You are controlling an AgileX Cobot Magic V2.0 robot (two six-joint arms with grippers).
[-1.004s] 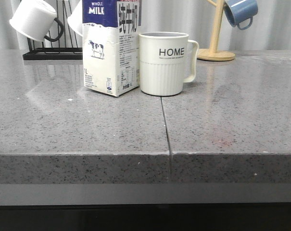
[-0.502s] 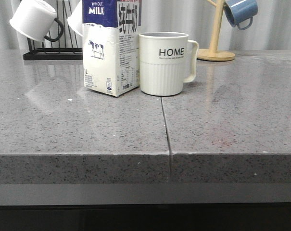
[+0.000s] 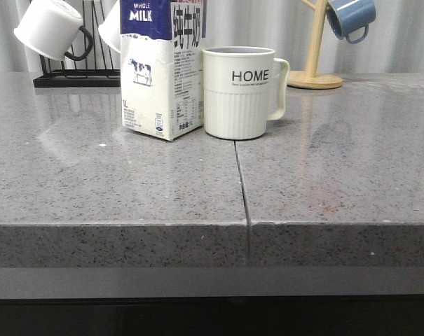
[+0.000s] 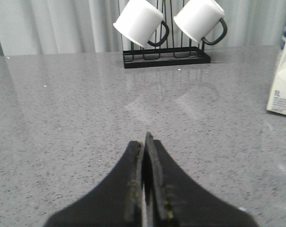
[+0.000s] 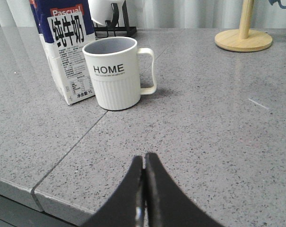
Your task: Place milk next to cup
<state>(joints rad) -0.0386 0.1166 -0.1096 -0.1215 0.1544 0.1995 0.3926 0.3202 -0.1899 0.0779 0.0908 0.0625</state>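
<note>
Blue-topped milk (image 3: 161, 70) upright, seemingly touching cup (image 3: 238, 92)

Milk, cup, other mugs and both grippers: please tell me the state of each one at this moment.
milk: upright on the counter, close beside the cup, not held.
cup: upright, handle away from the milk.
white mugs: hanging tilted on the black rack.
blue mug: hanging on the wooden stand.
left gripper: shut, empty.
right gripper: shut, empty.

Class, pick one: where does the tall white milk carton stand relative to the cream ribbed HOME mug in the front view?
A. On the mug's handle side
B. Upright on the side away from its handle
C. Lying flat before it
B: the tall white milk carton stands upright on the grey counter, close beside the cream ribbed HOME mug, whose handle points away from it.
</note>
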